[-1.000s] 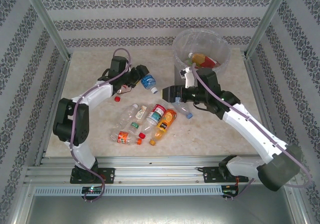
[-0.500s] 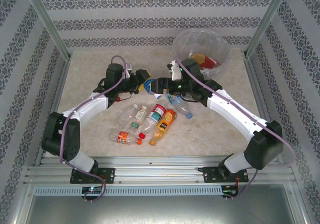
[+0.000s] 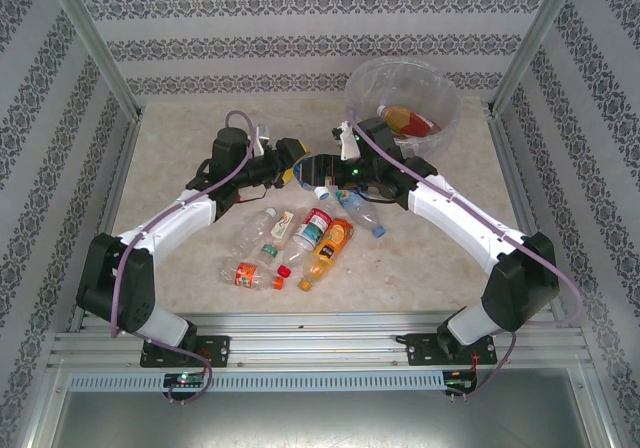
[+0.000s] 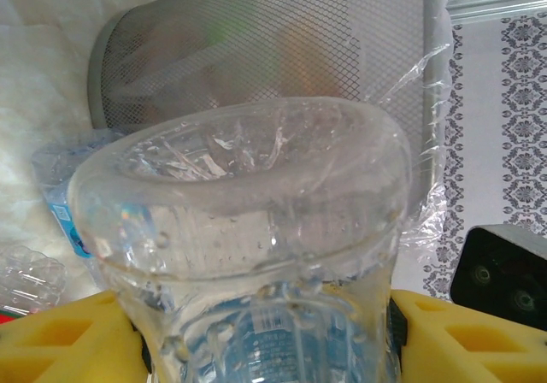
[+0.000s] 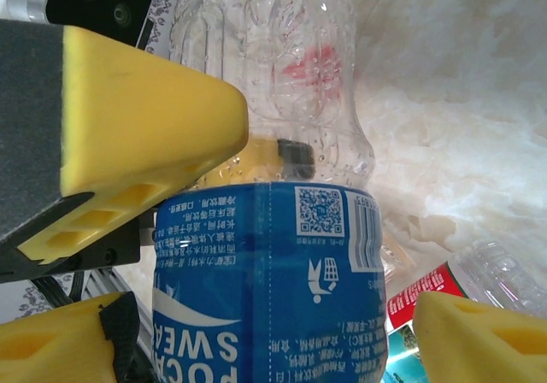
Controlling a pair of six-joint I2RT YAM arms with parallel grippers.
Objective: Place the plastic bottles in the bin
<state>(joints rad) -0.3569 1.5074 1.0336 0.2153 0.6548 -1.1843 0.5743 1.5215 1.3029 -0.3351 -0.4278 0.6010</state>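
1. Nearest to the arm bases, we saw loose plastic bottles lying close together on the table [image 3: 430,268]: a flat bottle with an orange-red label [image 3: 248,275], an orange-labelled bottle [image 3: 333,243], a red-labelled bottle [image 3: 316,225] and a clear bottle [image 3: 262,222].
2. A little farther, a blue-capped bottle [image 3: 360,214] lay just under the right arm.
3. Beyond this group the two claws met over the middle of the table. The left gripper [image 3: 292,168] was closed on the blue-labelled bottle [image 5: 265,297], and its yellow pads pressed on both sides of the clear body.
4. The right gripper [image 3: 322,171] stood around the same bottle from the other side. Its jaws were apart, with a gap between each yellow pad and the blue label, so it held nothing.
5. The wrist of the right arm lay between this bottle and the bin [image 4: 256,41], so the straight way was blocked.
6. Farthest, the bin stood at the far right corner of the table, lined with a clear bag. A yellow and red bottle [image 3: 408,121] lay inside it.
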